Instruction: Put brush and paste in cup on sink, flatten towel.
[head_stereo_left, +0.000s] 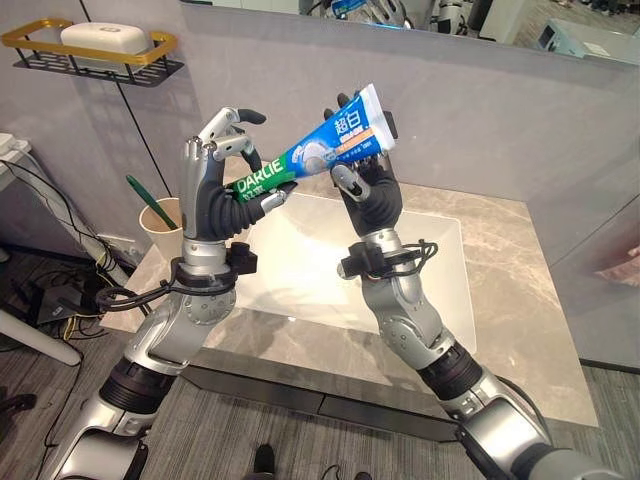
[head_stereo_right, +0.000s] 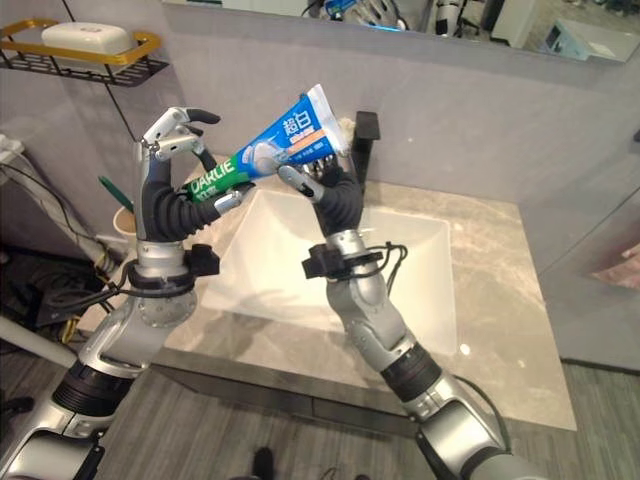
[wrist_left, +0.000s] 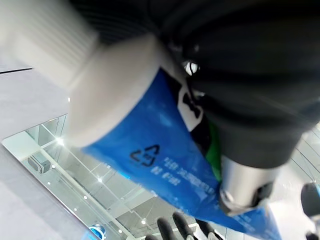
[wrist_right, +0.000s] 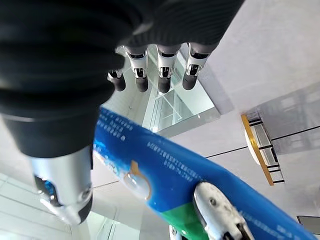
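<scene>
Two hands are raised above the basin with one toothpaste tube (head_stereo_left: 315, 152) slanting between them, its green cap end low toward the robot's left and its flat blue-and-white crimped end high toward the right; the left hand (head_stereo_left: 213, 190) has its thumb pressed against the green end of the tube while its fingers (head_stereo_left: 232, 128) curl loosely above it, so the tube is pinched there; the right hand (head_stereo_left: 368, 190) stands upright under the upper half of the tube, and in its wrist view its fingers (wrist_right: 164, 80) are straight and spread past the tube, with its thumb (wrist_right: 64, 185) beside the blue body, so it is supporting rather than clutching; beneath them lies the white rectangular sink (head_stereo_left: 300, 260) set into the marbled beige surface (head_stereo_left: 510, 310); at the left edge of that surface stands a pale paper cup (head_stereo_left: 160, 228) with a green-handled toothbrush (head_stereo_left: 148, 200) leaning in it; behind the basin a black faucet (head_stereo_right: 365, 140) rises against the grey wall; farther up on the left a black and gold wall shelf (head_stereo_left: 95, 55) carries a white soap dish (head_stereo_left: 105, 38).
</scene>
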